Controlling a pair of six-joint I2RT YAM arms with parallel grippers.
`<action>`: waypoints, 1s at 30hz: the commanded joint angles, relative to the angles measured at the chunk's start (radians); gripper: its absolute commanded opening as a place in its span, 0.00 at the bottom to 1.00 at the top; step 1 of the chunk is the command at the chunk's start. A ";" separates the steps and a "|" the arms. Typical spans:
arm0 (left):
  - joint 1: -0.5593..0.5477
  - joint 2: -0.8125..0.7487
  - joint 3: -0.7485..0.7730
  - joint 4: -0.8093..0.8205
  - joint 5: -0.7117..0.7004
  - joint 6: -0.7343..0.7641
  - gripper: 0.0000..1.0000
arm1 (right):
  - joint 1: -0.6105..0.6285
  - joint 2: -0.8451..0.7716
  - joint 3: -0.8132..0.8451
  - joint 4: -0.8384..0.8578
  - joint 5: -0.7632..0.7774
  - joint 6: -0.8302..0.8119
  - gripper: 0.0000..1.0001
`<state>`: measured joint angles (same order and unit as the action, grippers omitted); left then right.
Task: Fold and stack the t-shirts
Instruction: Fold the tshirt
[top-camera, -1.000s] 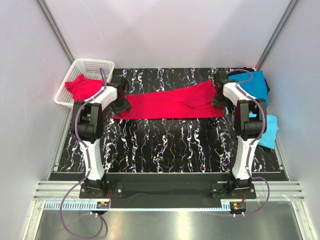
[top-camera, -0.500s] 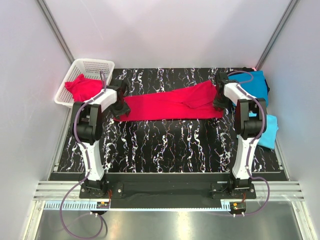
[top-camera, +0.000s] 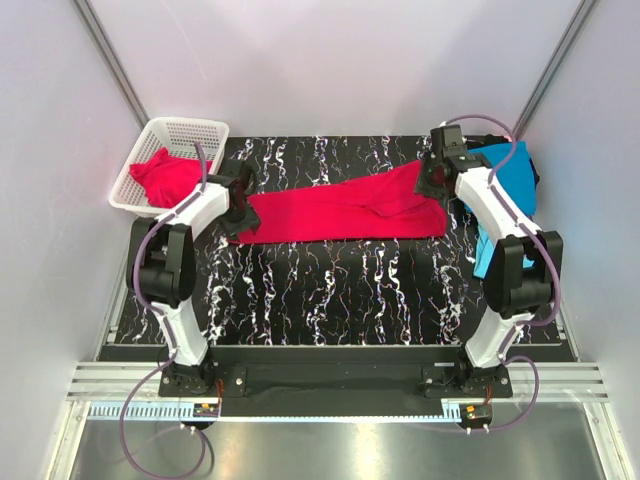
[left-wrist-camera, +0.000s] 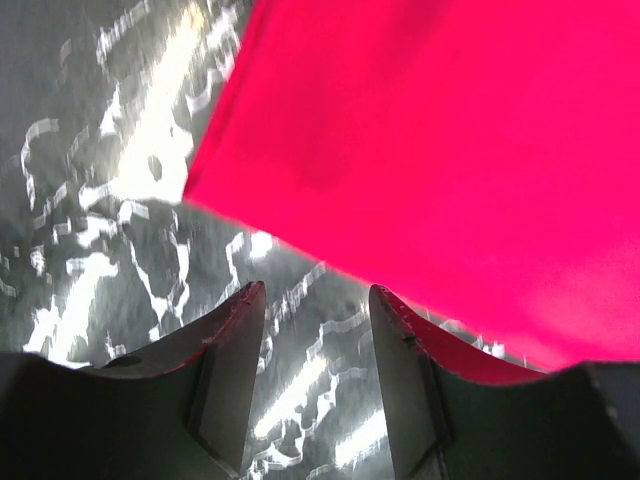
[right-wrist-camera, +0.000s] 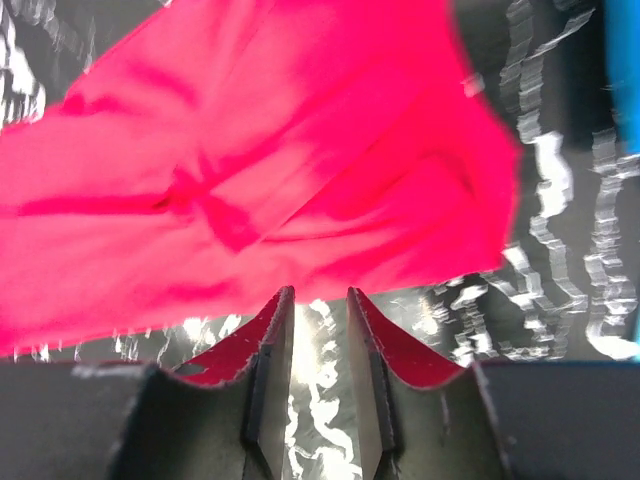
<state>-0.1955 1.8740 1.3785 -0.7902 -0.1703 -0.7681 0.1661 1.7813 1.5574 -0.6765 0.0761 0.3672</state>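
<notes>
A crimson-red t-shirt (top-camera: 340, 210) lies as a long folded band across the far half of the black marbled table (top-camera: 330, 290). My left gripper (top-camera: 240, 203) hovers at its left end, open, with only tabletop between the fingers (left-wrist-camera: 232, 340) and the red cloth (left-wrist-camera: 450, 150) just ahead. At the shirt's right end, my right gripper (top-camera: 437, 176) holds its jaws narrowly apart with nothing between them, and the red cloth (right-wrist-camera: 280, 170) lies just beyond the fingertips (right-wrist-camera: 280, 305). A teal-blue t-shirt (top-camera: 510, 170) and a lighter sky-blue one (top-camera: 483, 252) lie at the right edge.
A white mesh basket (top-camera: 190, 130) at the far left corner holds another red t-shirt (top-camera: 165, 175). Grey walls close in the table on three sides. The right arm's elbow (top-camera: 525, 270) reaches over the sky-blue shirt.
The right gripper has risen off the shirt's right end, and its elbow has swung out to the right. The left gripper has shifted slightly toward the near side.
</notes>
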 joint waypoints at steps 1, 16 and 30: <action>-0.050 -0.107 -0.068 0.019 -0.017 -0.023 0.51 | 0.070 -0.003 -0.091 0.052 -0.073 -0.005 0.35; -0.064 0.003 0.043 0.098 -0.003 0.055 0.50 | 0.098 0.204 -0.025 0.032 0.069 -0.063 0.35; -0.045 0.283 0.320 -0.090 0.011 0.079 0.50 | 0.096 0.368 0.060 -0.089 0.169 -0.059 0.35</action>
<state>-0.2462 2.1590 1.6688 -0.7975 -0.1608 -0.6991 0.2665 2.1304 1.6054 -0.7105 0.2047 0.3065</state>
